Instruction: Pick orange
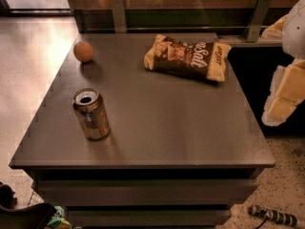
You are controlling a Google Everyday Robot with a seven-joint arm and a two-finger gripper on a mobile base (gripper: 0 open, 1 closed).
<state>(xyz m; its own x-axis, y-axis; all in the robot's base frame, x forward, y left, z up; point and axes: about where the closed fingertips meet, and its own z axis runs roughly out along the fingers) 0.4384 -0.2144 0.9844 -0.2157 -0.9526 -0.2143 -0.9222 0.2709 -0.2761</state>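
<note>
Dull-orange orange (83, 51) at ten o'clock on the dark grey worktop (157, 128). Gold-brown can (90, 113) with silvery top at eight. Dark brown chip bag (187, 57), yellow ends, white lettering, at one. White-and-cream hand (285, 95) at three o'clock.

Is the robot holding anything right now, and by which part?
Nothing that shows. The end effector hangs at the right edge, beside the table, apart from everything. The orange rests untouched at the table's far left corner.
</note>
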